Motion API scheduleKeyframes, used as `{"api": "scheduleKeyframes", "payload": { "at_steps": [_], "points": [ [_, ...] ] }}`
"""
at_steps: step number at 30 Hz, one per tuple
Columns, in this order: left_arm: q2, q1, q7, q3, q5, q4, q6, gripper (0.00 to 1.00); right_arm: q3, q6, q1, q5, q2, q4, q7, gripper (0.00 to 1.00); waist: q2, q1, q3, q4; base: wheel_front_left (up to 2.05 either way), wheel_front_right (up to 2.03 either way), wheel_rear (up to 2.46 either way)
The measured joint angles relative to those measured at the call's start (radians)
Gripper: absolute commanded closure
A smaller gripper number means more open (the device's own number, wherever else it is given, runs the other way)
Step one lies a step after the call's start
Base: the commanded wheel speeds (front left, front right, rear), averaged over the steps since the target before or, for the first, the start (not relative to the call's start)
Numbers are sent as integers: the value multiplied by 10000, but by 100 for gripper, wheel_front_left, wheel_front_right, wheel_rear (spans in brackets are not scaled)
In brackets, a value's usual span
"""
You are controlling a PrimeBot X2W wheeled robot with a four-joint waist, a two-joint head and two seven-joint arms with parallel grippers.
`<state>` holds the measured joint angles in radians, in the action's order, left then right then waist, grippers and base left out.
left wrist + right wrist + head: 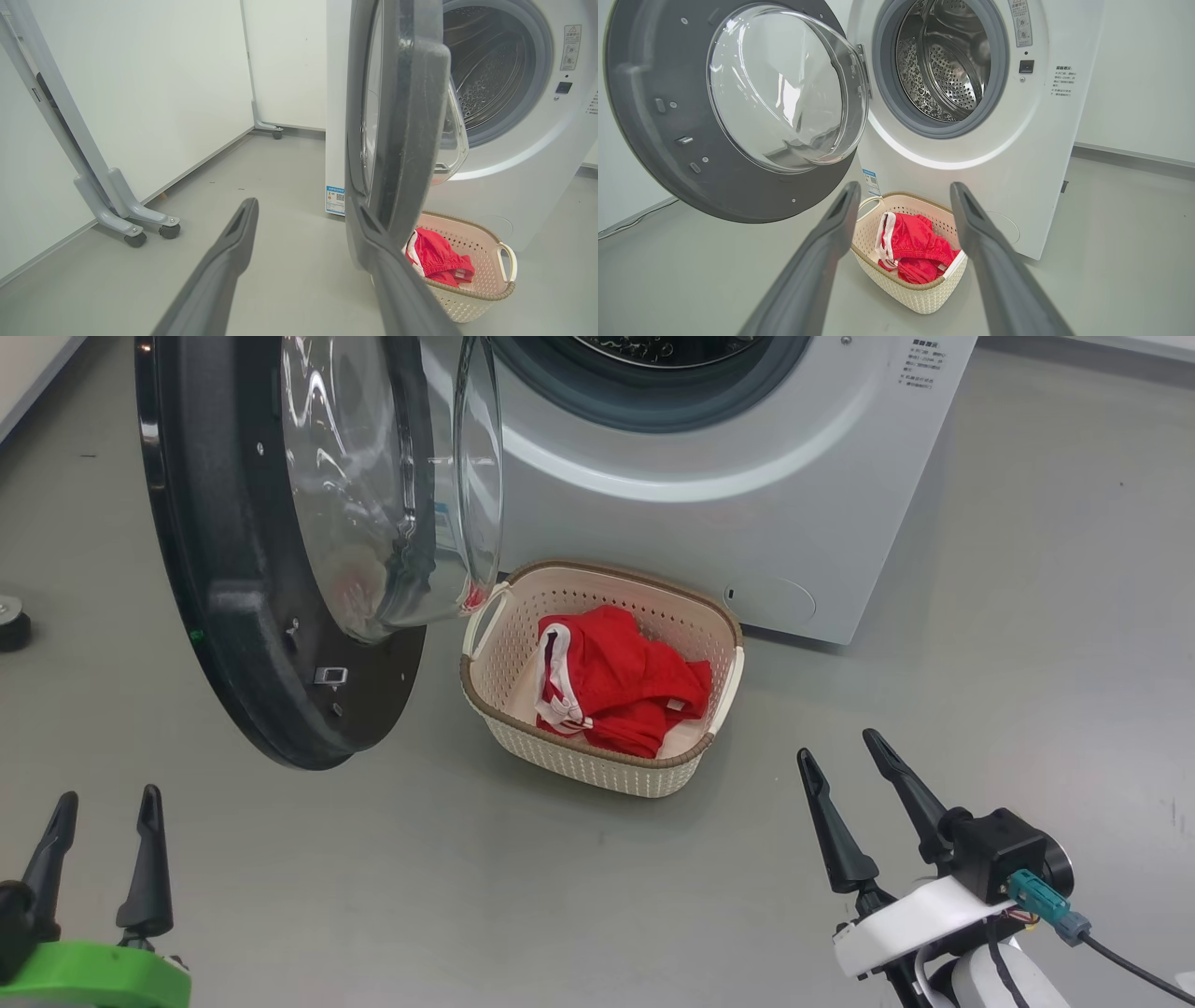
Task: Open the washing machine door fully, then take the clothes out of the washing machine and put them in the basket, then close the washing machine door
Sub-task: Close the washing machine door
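step in hand, by my reading: door closing. bright red garments with white trim (pixel 616 681) lie in the small cream perforated plastic basket (pixel 597 777), just in front of the big white front-loading washing machine (pixel 747 523); its steel drum (pixel 948 60) looks empty. large round black-rimmed glass-bowl door (pixel 233 616) stands swung out from the machine. left gripper (pixel 108 793) and right gripper (pixel 836 743), well back from the machine, both spread, empty. next: push door against the machine till latched.

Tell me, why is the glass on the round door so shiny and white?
Head view: light glints in white streaks off the bulging glass of the washing machine door. Right wrist view: the same glare, in bigger patches; the close fingers look blurry.
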<state>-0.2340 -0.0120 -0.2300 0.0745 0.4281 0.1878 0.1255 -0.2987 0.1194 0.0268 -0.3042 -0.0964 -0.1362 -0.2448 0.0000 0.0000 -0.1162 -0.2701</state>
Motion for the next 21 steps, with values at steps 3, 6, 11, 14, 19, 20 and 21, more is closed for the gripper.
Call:
{"api": "scheduleKeyframes", "payload": {
  "at_steps": [3,6,11,14,19,20,21],
  "points": [
    [4,7,-4,-44,-65,67,0,0,0,0,-1,0,2,0,0,0,0,0,8,-5,0,0,0],
    [6,14,-15,-59,-88,138,0,0,0,0,-2,0,4,0,0,0,0,0,22,-6,0,0,0],
    [6,21,-100,-63,-148,236,0,0,0,0,-6,0,12,0,0,0,0,0,49,1,0,0,0],
    [4,25,-102,-63,-159,272,0,0,2,0,-19,0,15,0,0,0,0,0,61,10,0,0,0],
    [4,31,-104,-71,-161,316,0,0,4,0,-127,0,21,0,0,0,0,0,73,25,0,0,0],
    [4,33,-104,-73,-161,322,0,0,4,0,-128,0,23,0,0,0,0,0,74,29,0,0,0],
    [4,35,-104,-77,-161,330,0,0,4,0,-128,0,25,0,0,0,0,0,73,32,0,0,0]
  ]
}}
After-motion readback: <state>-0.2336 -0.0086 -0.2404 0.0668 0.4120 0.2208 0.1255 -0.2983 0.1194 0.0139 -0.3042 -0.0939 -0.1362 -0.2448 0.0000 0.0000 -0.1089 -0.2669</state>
